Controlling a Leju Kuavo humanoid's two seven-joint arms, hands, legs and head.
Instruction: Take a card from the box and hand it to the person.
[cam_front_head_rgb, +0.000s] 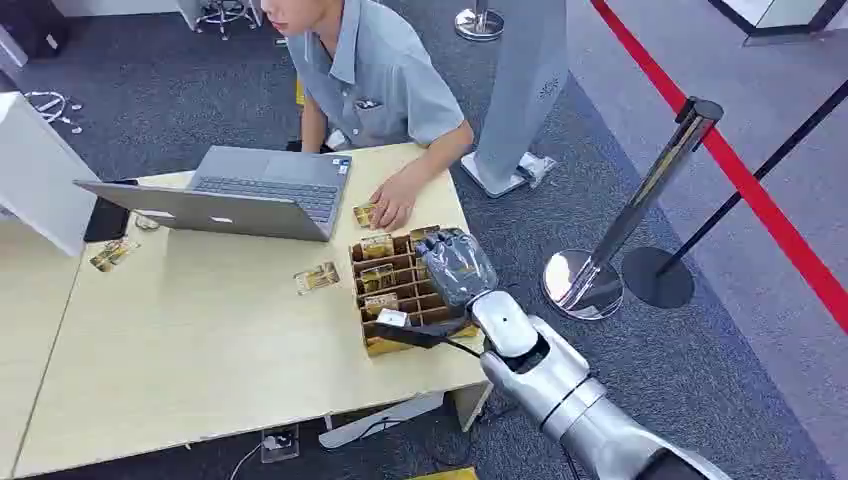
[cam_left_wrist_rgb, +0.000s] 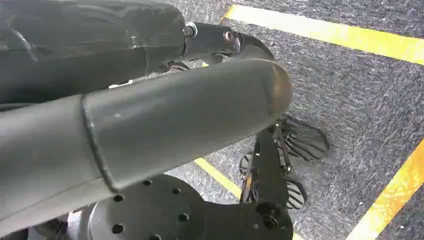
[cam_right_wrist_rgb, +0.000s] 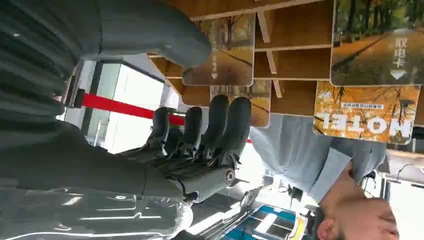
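A brown cardboard box (cam_front_head_rgb: 398, 346) with several slots stands at the table's right edge, with gold-printed cards (cam_front_head_rgb: 377, 245) upright in it. My right hand (cam_front_head_rgb: 455, 265) hovers over the box's right side, fingers pointing down into it. In the right wrist view that hand (cam_right_wrist_rgb: 200, 130) has its thumb (cam_right_wrist_rgb: 165, 35) and fingers (cam_right_wrist_rgb: 225, 125) apart, with one card (cam_right_wrist_rgb: 222, 55) standing in the gap beside the thumb tip; nothing is gripped. Another card marked HOTEL (cam_right_wrist_rgb: 365, 112) stands farther along. My left hand (cam_left_wrist_rgb: 150, 115) hangs over the floor, holding nothing.
A person (cam_front_head_rgb: 375, 70) sits behind the table (cam_front_head_rgb: 200, 350), one hand (cam_front_head_rgb: 393, 205) resting on a card (cam_front_head_rgb: 363, 214) just beyond the box. A loose card (cam_front_head_rgb: 316, 278) lies left of the box. An open laptop (cam_front_head_rgb: 250, 190) stands behind. A chrome stanchion (cam_front_head_rgb: 585, 280) stands to the right.
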